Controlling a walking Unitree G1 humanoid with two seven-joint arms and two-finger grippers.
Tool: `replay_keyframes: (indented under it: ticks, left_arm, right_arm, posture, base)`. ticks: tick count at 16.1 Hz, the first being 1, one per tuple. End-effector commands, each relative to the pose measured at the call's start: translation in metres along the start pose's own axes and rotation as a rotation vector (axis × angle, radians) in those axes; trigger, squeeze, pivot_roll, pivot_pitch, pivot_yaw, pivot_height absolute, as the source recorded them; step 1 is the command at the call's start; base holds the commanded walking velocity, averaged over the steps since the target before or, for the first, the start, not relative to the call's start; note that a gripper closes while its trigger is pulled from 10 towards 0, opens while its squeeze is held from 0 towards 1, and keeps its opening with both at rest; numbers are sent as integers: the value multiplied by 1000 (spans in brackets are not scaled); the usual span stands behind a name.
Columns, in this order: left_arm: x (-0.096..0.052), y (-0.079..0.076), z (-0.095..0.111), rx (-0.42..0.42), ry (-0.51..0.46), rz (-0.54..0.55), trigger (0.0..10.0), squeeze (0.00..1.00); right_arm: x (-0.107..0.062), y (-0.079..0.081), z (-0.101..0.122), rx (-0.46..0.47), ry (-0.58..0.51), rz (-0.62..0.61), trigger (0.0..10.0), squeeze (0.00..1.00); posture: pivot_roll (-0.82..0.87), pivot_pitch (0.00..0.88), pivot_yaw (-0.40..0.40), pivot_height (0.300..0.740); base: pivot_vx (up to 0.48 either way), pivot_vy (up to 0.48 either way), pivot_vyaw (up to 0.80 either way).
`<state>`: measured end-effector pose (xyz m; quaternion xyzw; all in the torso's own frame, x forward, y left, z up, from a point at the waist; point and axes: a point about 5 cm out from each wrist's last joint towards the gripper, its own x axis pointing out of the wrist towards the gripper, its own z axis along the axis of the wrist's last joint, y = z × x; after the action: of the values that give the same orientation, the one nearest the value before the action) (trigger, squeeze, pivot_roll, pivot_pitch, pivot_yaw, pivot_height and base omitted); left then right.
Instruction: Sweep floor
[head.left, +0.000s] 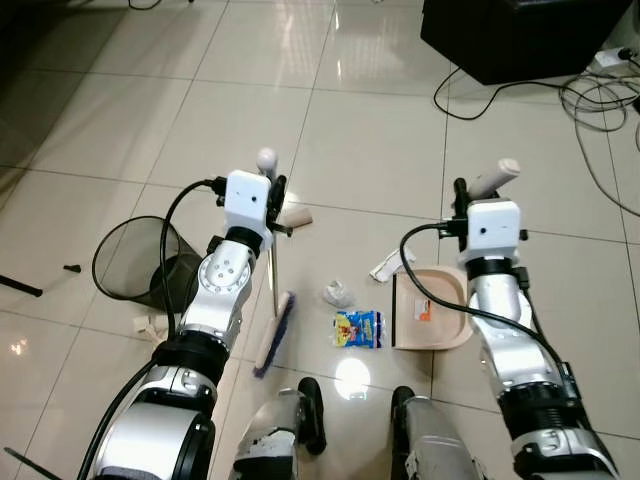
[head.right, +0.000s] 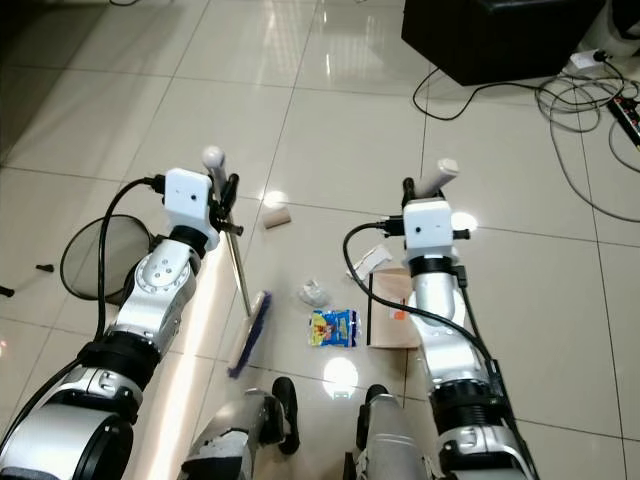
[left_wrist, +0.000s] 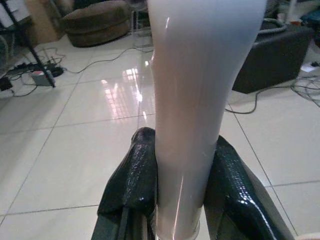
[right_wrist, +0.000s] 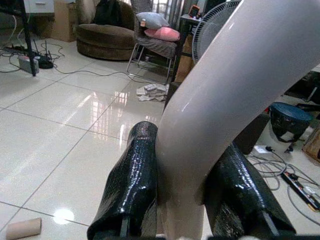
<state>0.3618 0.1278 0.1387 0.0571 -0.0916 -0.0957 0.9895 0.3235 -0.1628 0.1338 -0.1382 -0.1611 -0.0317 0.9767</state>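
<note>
While the left gripper squeezes the pale handle of the broom, its two black fingers press on both sides with no gap. The broom leans down to the floor, and its purple brush rests near the robot's left foot. The right gripper is closed tight on the curved handle of the dustpan in the same way.

The dustpan sits flat on the tiles at the right, just in front of the robot's right foot. It is beige, and a small orange mark shows on its flat part — it is hard to tell if that is a label or a scrap.

Between the broom and the dustpan lie bits of trash: a blue and yellow wrapper, a crumpled white paper, and a white scrap just beside the pan's far edge. A cardboard tube lies farther off.

On the left stands a black mesh bin — what is inside it cannot be made out.
</note>
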Motion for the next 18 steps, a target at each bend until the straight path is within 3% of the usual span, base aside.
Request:
replay_keyframes:
  ticks: [1,3,7,11,12,15,16,18]
  left_arm:
    - [-4,1,-11,-41,42,39,10000,0]
    - [1,-8,-7,-169,26,63,10000,0]
    - [7,-17,-5,-222,26,45,10000,0]
    - [13,-14,3,-298,1,93,10000,0]
    - [20,-14,14,-375,-30,101,10000,0]
    - [28,-19,27,-446,-57,43,10000,0]
    - [31,-28,32,-504,-57,-26,10000,0]
    - [33,-37,41,-518,-87,-112,10000,0]
  right_arm:
    - [-9,15,-10,64,59,17,10000,0]
    - [-3,27,4,126,23,13,10000,0]
    - [1,31,16,138,-9,64,10000,0]
    - [-7,23,-1,131,59,17,10000,0]
    - [-10,21,-6,145,95,-22,10000,0]
    - [-10,22,-9,145,109,-35,10000,0]
    - [-11,21,-10,149,114,-47,10000,0]
    - [-9,19,-11,148,116,-56,10000,0]
  posture:
    - [102,358,137,740]
    - [75,347,141,740]
    - [33,346,145,740]
    - [48,325,139,740]
    - [60,329,141,740]
    - [68,316,149,740]
    - [71,308,155,740]
    - [69,302,157,740]
  base:
    - [0,0,0]
    - [0,0,0]
    - [0,0,0]
    - [0,0,0]
    - [0,0,0]
    - [0,0,0]
    - [0,0,0]
    - [0,0,0]
